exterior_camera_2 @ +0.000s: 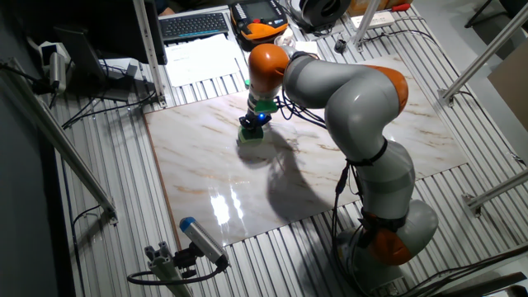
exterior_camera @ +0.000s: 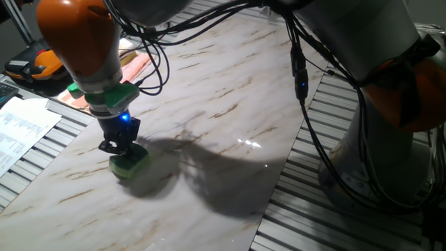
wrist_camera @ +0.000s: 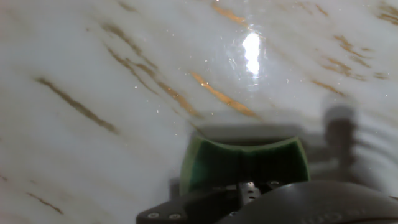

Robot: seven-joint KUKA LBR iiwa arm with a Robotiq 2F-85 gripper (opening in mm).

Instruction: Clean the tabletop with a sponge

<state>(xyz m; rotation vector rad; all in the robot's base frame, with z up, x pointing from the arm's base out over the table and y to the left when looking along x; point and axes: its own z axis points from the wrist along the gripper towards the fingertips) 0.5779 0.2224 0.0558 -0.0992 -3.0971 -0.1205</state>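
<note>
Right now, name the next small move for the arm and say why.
Probably slide the sponge sideways across the tabletop under light pressure. The gripper appears shut on the sponge, which sits flat on the marble near one edge, and most of the slab lies beyond it, so a wiping stroke seems due.

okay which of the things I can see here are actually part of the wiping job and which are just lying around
Part of the job:
- green sponge, held in the end effector against the slab
- marble tabletop

Just lying about:
- orange striped cloth at the slab's far edge
- printed papers
- keyboard
- orange-and-black handheld unit
</note>
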